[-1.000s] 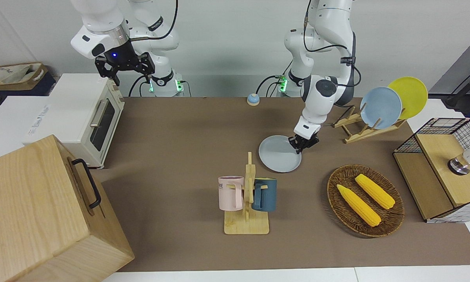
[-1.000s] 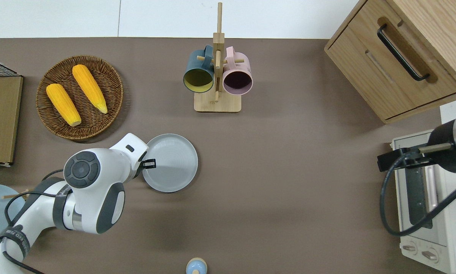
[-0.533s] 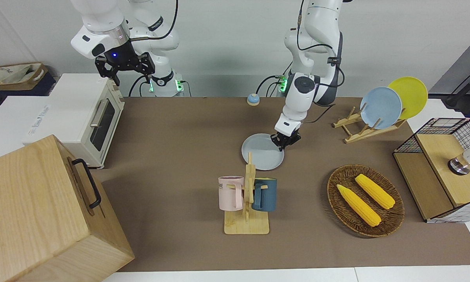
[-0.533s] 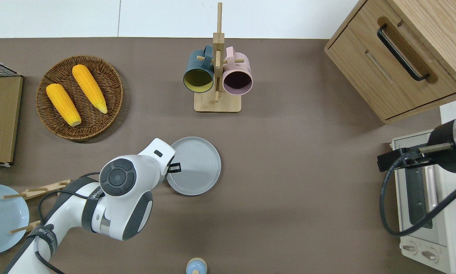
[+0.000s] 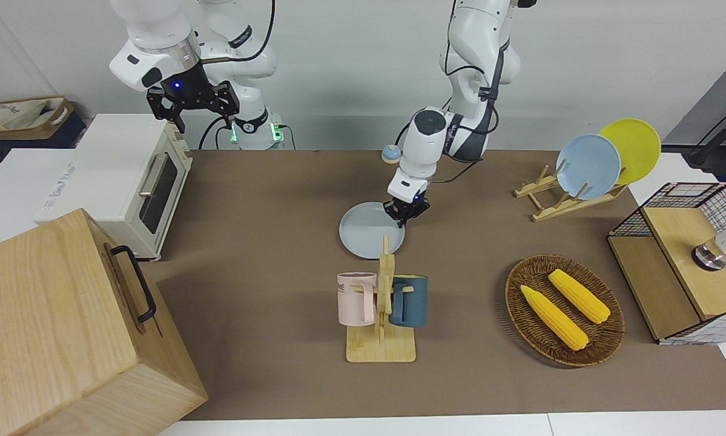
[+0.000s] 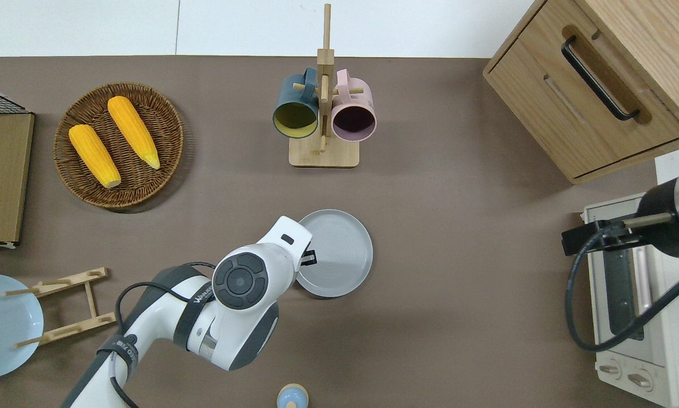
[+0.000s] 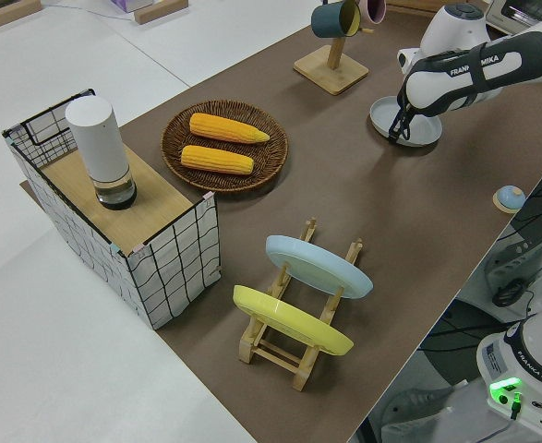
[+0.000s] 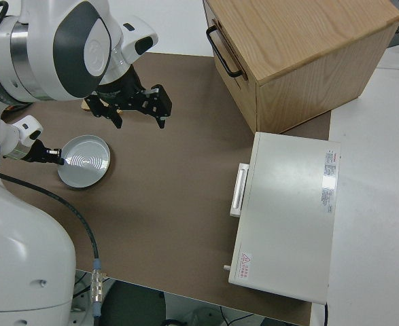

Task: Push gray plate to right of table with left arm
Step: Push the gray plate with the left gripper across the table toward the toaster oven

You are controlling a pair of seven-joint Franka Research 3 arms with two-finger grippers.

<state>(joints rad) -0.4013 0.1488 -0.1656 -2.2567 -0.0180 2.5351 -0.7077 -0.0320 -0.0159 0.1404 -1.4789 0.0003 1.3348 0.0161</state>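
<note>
overhead view: the round pale gray-blue plate (image 6: 339,252) lies flat on the matte brown table (image 6: 441,170), nearer to the robots than the wooden mug rack (image 6: 323,113). the left arm's black two-finger gripper (image 6: 310,258) meets its rim, jaws nearly together. right arm parked, jaws apart.

Left gripper (image 7: 398,135) at gray plate (image 7: 411,124) rim
</note>
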